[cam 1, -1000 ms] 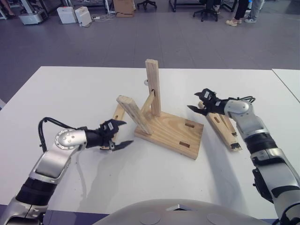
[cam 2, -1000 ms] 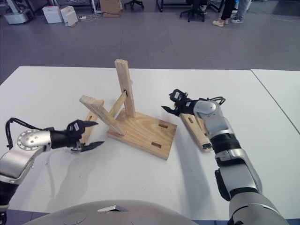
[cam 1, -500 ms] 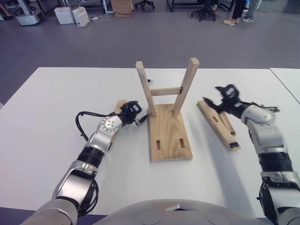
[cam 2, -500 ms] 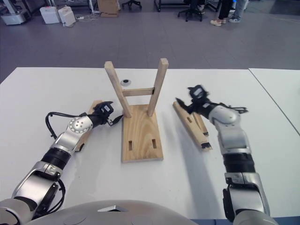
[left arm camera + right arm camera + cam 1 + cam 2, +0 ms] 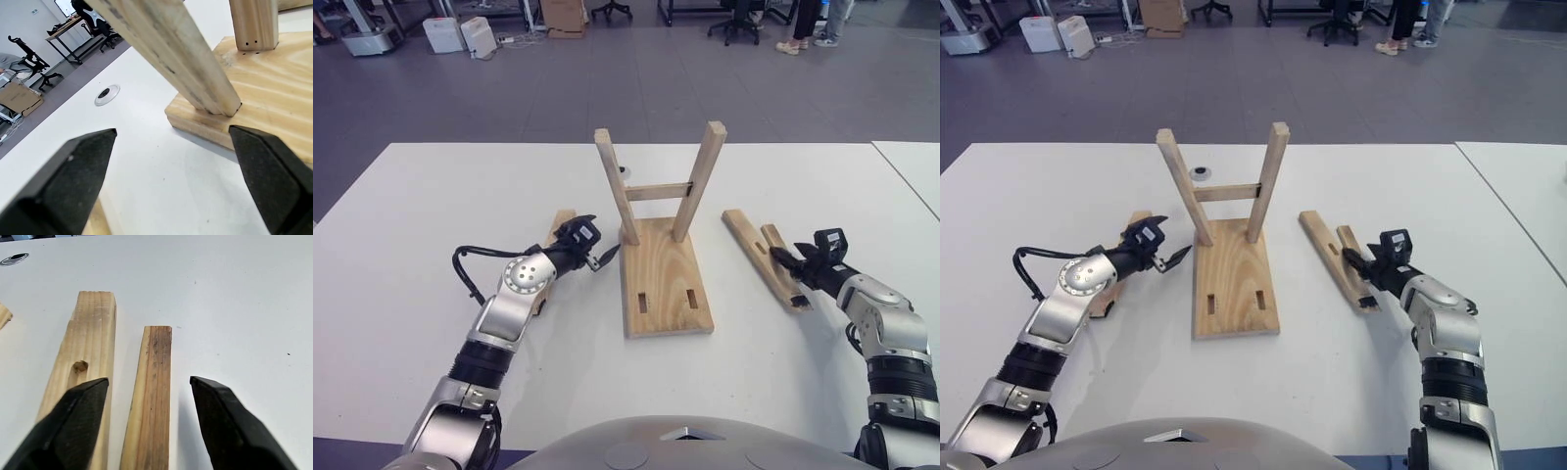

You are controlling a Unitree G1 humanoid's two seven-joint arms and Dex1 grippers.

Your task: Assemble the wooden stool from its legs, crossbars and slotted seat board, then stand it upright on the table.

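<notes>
An upturned seat board (image 5: 666, 284) with two fitted legs (image 5: 697, 181) sits at the middle of the surface (image 5: 431, 196); the left tool (image 5: 172, 129) gapes empty beside it, the right tool (image 5: 148, 380) partly open over a loose crossbar (image 5: 155, 357) toward the right edge.

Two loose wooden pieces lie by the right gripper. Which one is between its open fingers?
The narrower piece, centred between the fingers of the right gripper; the wider piece with the drilled hole lies beside it.
</notes>
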